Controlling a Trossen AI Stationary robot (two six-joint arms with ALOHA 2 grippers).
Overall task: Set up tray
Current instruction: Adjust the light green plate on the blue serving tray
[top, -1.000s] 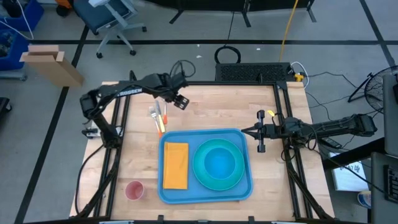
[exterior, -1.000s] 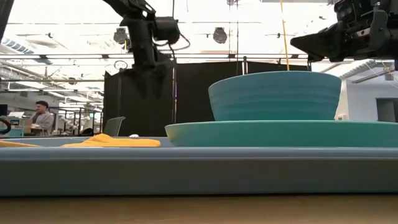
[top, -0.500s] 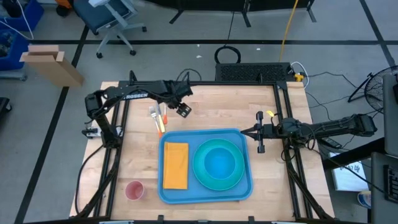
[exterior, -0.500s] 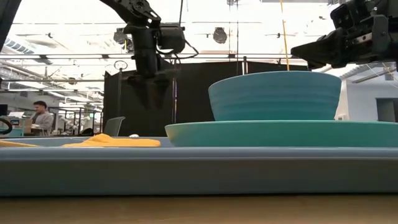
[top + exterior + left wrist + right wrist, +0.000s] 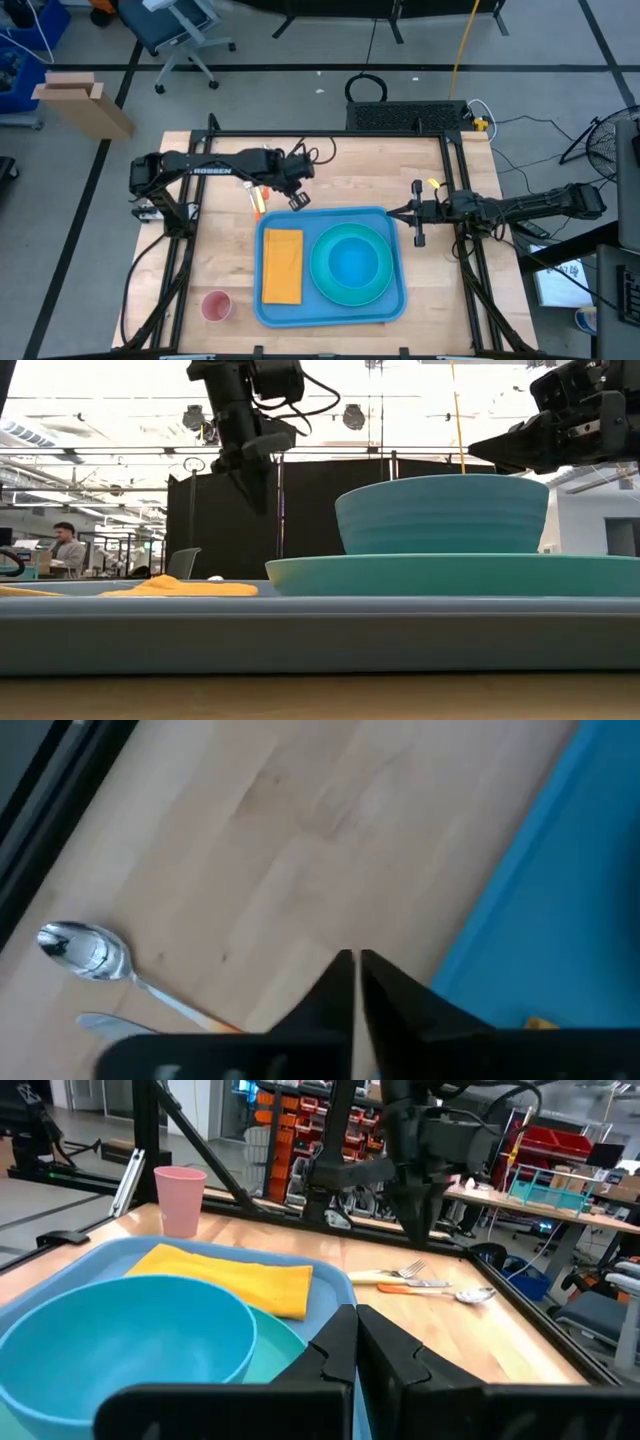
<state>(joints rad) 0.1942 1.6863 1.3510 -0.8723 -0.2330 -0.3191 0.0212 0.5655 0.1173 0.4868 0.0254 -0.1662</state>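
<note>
High view, tray: one large flat blue rectangular tray (image 5: 331,311) with rounded corners and raised rim, on the wooden tabletop (image 5: 345,175).
Tray position: just below the left hand (image 5: 298,201), beside the right hand (image 5: 420,240).
Tray contents: one yellow napkin (image 5: 283,265), one teal bowl (image 5: 351,257) on one teal plate (image 5: 322,287).
Left hand: fingers together, empty, hovering near the tray's far left corner.
Right hand: fingers together, empty.
Writing: "ROSSEN" partly readable on the left arm.
Other items: one pink cup (image 5: 216,305); fork, knife and spoon (image 5: 474,1294) beside the left hand.

Pale, matt wooden table top (image 5: 340,170); smooth blue plastic tray (image 5: 395,300); soft yellow cloth napkin (image 5: 282,266); shiny metal spoon (image 5: 88,952) gleaming.
</note>
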